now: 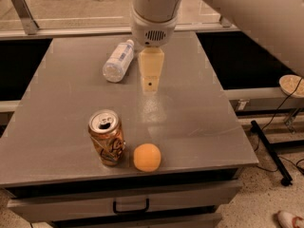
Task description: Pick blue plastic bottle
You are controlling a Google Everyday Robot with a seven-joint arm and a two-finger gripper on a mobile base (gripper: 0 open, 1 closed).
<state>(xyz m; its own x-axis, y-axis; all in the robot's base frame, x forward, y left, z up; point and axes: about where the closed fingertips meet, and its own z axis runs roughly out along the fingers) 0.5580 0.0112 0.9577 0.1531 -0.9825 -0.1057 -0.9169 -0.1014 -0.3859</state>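
The blue plastic bottle [118,61] lies on its side on the grey table [190,108], far left of centre, white cap pointing to the back right. It is clear and ribbed with a pale label. My gripper [150,83] hangs from the white wrist above the table, just right of the bottle and apart from it, its cream fingers pointing down toward the front. Nothing shows in its grasp.
An orange-brown drink can [106,137] stands upright near the front edge, with an orange ball [147,156] beside it on the right. A drawer handle [130,206] sits below the tabletop. A black stand base and cables [270,151] lie on the floor to the right.
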